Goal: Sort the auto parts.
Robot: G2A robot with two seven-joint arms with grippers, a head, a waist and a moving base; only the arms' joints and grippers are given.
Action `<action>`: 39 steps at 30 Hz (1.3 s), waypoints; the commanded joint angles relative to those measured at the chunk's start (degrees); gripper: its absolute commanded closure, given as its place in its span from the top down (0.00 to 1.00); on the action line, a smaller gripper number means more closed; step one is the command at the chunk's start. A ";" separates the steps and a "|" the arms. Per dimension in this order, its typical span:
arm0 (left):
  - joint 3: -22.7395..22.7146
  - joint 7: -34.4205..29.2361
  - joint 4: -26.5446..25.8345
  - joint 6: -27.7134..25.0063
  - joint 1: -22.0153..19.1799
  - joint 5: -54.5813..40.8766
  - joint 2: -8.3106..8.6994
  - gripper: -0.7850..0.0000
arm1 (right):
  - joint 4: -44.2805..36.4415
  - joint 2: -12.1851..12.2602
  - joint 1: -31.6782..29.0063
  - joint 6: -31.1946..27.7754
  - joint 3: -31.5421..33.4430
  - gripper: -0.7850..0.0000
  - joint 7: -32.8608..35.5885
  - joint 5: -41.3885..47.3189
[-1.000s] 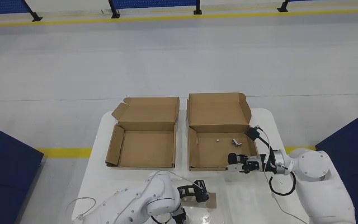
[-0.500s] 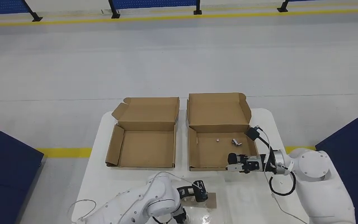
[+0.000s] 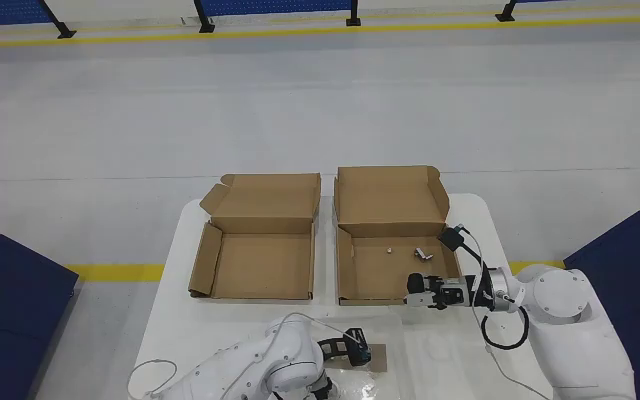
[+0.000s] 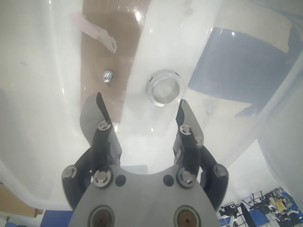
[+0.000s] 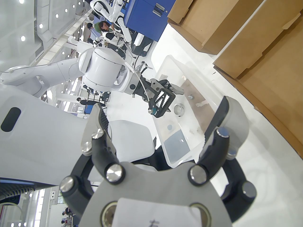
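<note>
Left arm [image 3: 262, 366] has drawn back, end effector [image 4: 140, 98] wide open, empty, beside ring [image 4: 164, 88].

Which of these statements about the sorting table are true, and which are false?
1. The left gripper is open just short of a metal ring in the clear bin. True.
2. The left cardboard box holds several small parts. False: the small parts lie in the right cardboard box.
3. The right gripper is shut on a bolt. False: it is open and holds nothing.
4. A bolt lies in the clear bin, apart from the metal ring. True.
</note>
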 commanded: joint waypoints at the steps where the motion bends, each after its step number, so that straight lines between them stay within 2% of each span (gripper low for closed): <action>1: 0.07 0.29 0.52 -0.22 0.03 -0.15 -0.14 0.75 | 0.00 0.00 0.00 0.00 0.00 1.00 0.00 0.00; 5: 0.37 0.40 0.95 -0.42 0.03 0.05 -0.46 0.64 | 0.00 0.00 0.00 0.00 0.00 1.00 0.00 0.00; 7: 0.33 1.33 1.04 -0.27 0.11 0.47 -0.59 0.51 | 0.00 0.00 0.00 0.00 0.00 1.00 0.00 0.00; 15: 0.32 1.56 1.26 0.45 0.31 2.33 -0.96 0.35 | 0.00 0.00 0.00 0.00 0.00 1.00 0.00 0.00; 28: 0.88 -1.10 1.31 -0.19 0.48 1.83 -1.69 0.35 | 0.00 0.00 0.00 0.00 0.00 1.00 0.00 0.00; 39: 1.80 -0.80 2.60 0.42 0.67 3.04 -2.65 0.30 | 0.00 0.00 0.00 0.00 0.00 1.00 0.00 0.00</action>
